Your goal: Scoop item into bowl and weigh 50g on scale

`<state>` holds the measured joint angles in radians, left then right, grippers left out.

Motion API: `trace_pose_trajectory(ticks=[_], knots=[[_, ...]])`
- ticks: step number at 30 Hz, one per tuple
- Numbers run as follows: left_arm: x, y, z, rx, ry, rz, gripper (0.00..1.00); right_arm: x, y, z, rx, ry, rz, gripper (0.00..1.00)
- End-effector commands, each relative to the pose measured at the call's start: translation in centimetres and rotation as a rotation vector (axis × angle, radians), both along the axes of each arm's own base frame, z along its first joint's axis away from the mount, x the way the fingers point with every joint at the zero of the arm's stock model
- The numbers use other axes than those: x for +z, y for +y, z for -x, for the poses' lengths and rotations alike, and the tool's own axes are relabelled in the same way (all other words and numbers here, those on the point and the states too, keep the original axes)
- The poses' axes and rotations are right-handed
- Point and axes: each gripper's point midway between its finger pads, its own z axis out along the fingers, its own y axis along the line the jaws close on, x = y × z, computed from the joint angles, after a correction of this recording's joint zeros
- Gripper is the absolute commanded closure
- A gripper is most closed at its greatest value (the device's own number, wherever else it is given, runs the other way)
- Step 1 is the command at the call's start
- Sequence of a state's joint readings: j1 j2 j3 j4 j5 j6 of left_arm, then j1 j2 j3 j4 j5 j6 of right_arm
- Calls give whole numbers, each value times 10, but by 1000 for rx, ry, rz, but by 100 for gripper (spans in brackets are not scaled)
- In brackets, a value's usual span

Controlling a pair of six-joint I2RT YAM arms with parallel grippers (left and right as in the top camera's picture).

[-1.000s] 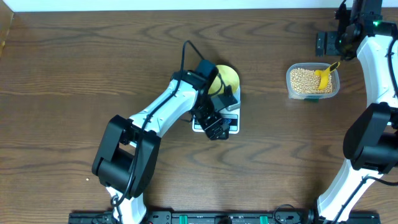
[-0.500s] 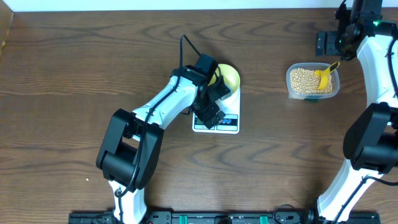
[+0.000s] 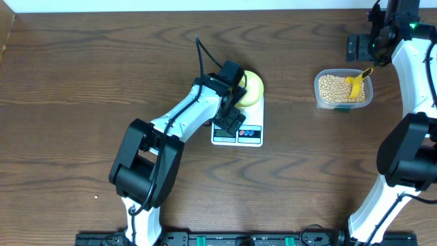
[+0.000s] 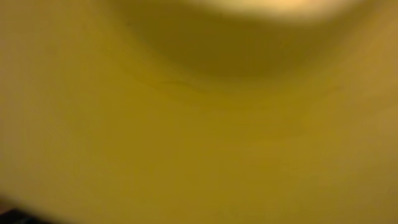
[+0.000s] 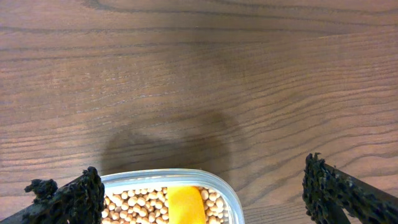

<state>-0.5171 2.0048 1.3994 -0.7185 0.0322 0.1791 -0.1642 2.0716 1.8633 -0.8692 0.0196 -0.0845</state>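
The pale-yellow bowl (image 3: 252,89) sits on the far end of the white scale (image 3: 250,134). My left gripper (image 3: 229,117) hangs over the scale's left side, right beside the bowl and not holding it. The left wrist view is filled by the blurred yellow bowl (image 4: 199,124), and no fingers show there. The item (image 3: 333,87), tan grains, lies in a clear container (image 3: 343,102) with a yellow scoop (image 3: 356,83) resting in it. My right gripper (image 5: 202,174) stands open just behind the container's far rim (image 5: 168,177), over bare wood, touching nothing.
The left arm's white links run diagonally from the front edge to the scale. The right arm stands along the table's right side, its gripper (image 3: 360,46) at the back right. Bare wood lies between scale and container.
My left gripper has slid back along the scale from its front end toward the bowl, which stayed put. The right arm, container and scoop have not moved.
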Motion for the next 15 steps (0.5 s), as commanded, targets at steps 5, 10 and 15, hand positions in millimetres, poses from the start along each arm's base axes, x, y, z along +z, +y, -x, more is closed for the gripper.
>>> trace_pose_trajectory(ticks=[5,10,15], knots=[[19,4,-12,173,-78,2,3,1,0,-3,0,-5,6,1],[21,-1,-5,203,-69,9,2,1,0,-3,0,-6,6,1],[21,-10,4,156,-59,-3,2,1,0,-3,0,-5,6,1]])
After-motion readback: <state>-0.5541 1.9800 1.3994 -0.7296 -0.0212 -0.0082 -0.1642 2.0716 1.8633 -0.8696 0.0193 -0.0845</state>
